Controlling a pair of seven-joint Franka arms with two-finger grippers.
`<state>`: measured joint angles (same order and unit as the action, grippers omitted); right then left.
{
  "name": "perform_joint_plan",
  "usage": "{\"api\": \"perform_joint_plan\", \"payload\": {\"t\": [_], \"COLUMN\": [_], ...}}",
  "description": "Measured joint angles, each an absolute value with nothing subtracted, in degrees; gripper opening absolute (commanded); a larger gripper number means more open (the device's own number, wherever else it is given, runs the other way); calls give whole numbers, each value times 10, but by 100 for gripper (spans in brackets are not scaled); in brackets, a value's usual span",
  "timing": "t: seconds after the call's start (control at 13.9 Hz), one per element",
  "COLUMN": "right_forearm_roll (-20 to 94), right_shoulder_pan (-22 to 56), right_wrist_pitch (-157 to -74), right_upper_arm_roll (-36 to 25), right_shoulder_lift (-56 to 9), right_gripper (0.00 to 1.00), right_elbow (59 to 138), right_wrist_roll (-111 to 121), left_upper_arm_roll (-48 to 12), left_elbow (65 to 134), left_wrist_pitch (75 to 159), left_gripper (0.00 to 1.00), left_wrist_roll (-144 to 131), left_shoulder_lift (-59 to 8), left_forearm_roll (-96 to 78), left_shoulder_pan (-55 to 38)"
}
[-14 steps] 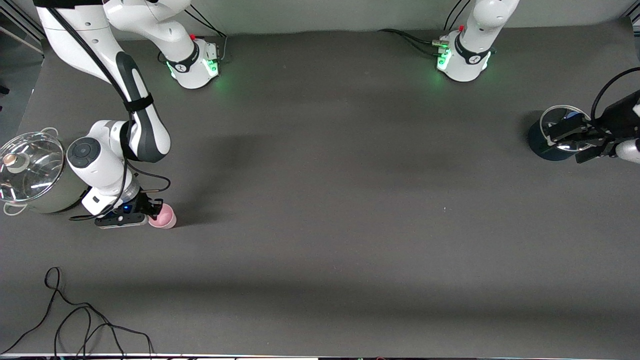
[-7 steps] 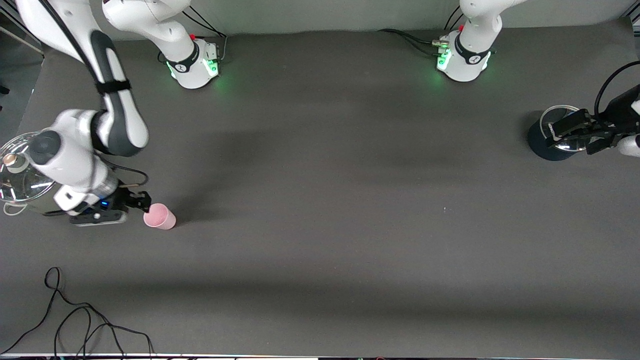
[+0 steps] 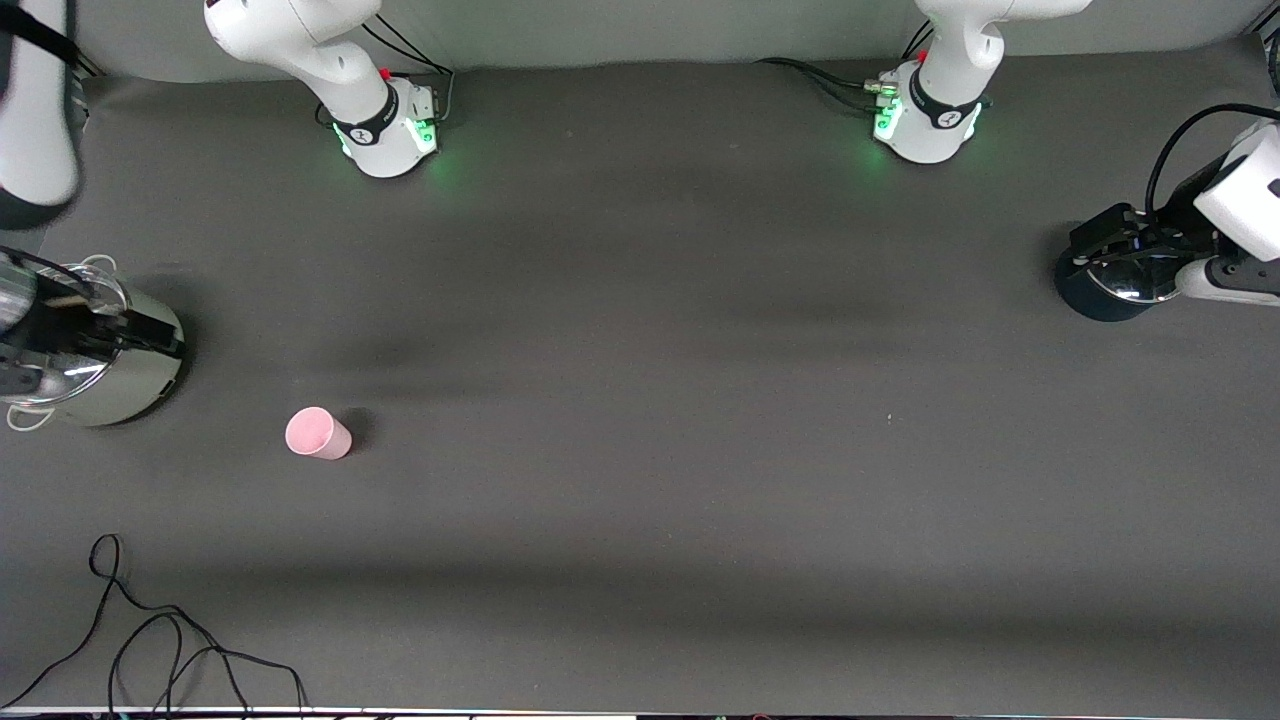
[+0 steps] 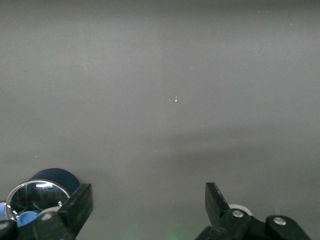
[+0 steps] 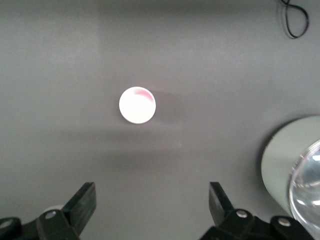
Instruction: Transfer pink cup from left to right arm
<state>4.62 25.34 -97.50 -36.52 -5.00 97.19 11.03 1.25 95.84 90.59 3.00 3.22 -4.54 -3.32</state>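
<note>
Right hand [image 3: 150,335] hung with fingers spread wide and empty over the steel pot [image 3: 110,385]. Left hand [image 3: 1100,240], equally wide and empty, hovered over the dark pot [image 3: 1085,295]. Pink cup [image 3: 318,434] stood upright on the counter [image 3: 640,450] near the steel pot, nearer the front camera.

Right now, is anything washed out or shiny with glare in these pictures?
Right wrist view: the pink cup is blown out almost white, and the pot's glass lid glares. Front view: that lid mirrors the lights; green lamps glow at both arm bases.

The right hand [image 3: 150,335] has let go of the pink cup [image 3: 318,434] and drawn back over the steel pot [image 3: 110,385].
</note>
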Motion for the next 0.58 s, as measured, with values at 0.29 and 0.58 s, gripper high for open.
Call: {"api": "perform_joint_plan", "payload": {"t": [0.29,0.58], "right_forearm_roll": [46,46], "right_shoulder_pan": [254,255], "right_wrist_pitch": [-885,-858], "right_upper_arm_roll": [-385,-414], "right_shoulder_lift": [-50,-51], "right_gripper": [100,100], "right_elbow": [897,887], "right_wrist_roll": [109,111], "left_upper_arm_roll": [15,15], "left_elbow": [953,952], "left_wrist_pitch": [875,874], "left_gripper": [100,100], "left_wrist_roll": [30,30], "left_shoulder_lift": [32,32], "left_forearm_roll": [-32,-31], "left_shoulder_pan": [-33,-36]}}
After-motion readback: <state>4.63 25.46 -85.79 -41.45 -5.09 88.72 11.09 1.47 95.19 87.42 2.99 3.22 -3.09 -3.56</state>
